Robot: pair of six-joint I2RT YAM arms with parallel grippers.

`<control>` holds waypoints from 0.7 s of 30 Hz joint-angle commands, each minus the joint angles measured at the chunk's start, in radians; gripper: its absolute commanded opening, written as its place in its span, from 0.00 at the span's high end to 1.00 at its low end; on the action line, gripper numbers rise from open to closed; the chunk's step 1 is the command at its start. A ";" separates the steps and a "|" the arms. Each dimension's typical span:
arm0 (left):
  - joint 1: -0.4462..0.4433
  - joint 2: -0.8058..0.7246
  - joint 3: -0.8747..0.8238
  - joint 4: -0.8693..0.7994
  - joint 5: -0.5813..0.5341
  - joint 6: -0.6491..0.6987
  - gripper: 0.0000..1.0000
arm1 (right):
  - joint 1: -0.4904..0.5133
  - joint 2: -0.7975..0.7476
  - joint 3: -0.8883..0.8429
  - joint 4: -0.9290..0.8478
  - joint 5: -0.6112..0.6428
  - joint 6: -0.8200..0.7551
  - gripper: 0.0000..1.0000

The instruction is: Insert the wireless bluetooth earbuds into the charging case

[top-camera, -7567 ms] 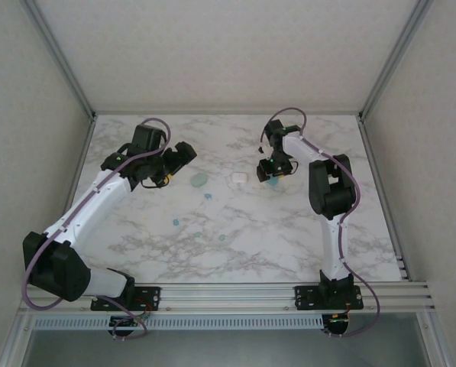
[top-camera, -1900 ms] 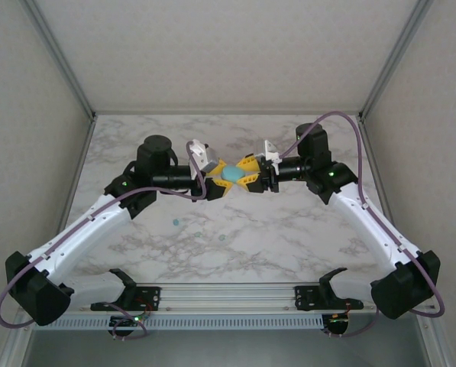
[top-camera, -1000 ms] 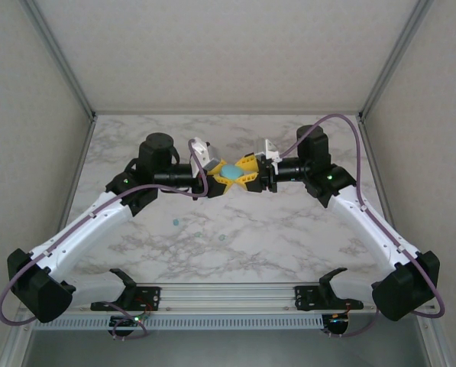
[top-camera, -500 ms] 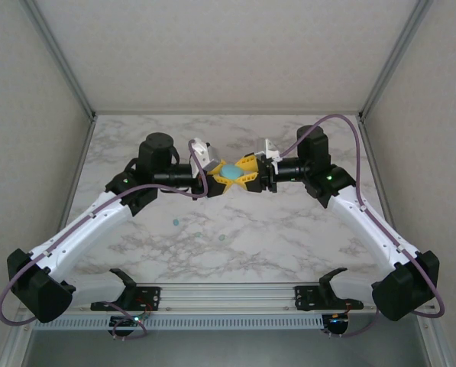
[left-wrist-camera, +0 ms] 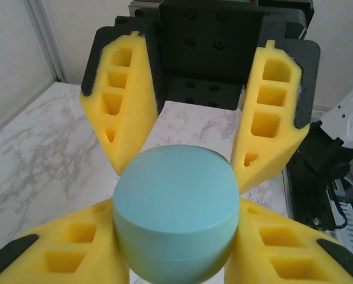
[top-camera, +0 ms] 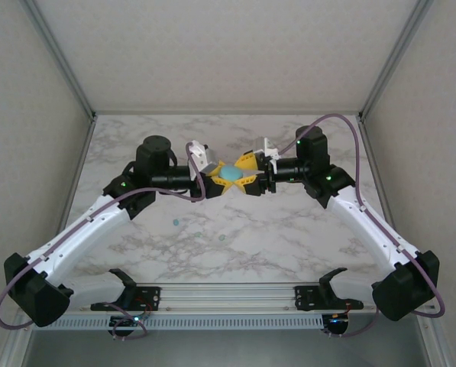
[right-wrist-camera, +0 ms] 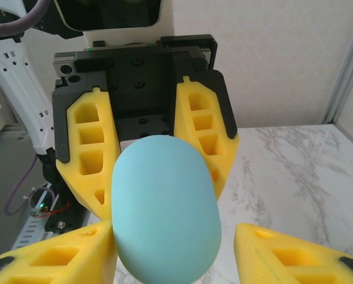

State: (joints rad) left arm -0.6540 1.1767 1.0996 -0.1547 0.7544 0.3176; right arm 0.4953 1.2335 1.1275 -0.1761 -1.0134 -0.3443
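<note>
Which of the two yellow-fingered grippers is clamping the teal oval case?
The left gripper: both fingers press the teal oval case; the right gripper has one finger clear.

case (top-camera: 230, 175) between left claw (top-camera: 216, 178) and right claw (top-camera: 247, 174), over table (top-camera: 289, 245)

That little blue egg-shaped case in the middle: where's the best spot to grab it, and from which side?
Probably across its two long flanks, coming end-on as the left gripper does. The teal case is a smooth oval, so a squeeze across the narrow width should sit steadier than one on its rounded ends.
</note>
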 commanded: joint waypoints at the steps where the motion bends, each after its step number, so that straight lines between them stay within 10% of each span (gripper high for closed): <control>1: -0.018 -0.049 -0.026 0.022 0.062 0.005 0.86 | -0.015 -0.009 0.042 0.046 0.086 0.092 0.44; 21: -0.022 -0.060 -0.046 0.075 0.033 -0.018 0.85 | -0.018 0.014 0.071 0.111 0.287 0.339 0.37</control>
State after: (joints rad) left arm -0.6537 1.1553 1.0622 -0.1272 0.7029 0.3107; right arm 0.4885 1.2304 1.1633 -0.0921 -0.8528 -0.0582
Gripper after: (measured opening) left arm 0.367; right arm 0.628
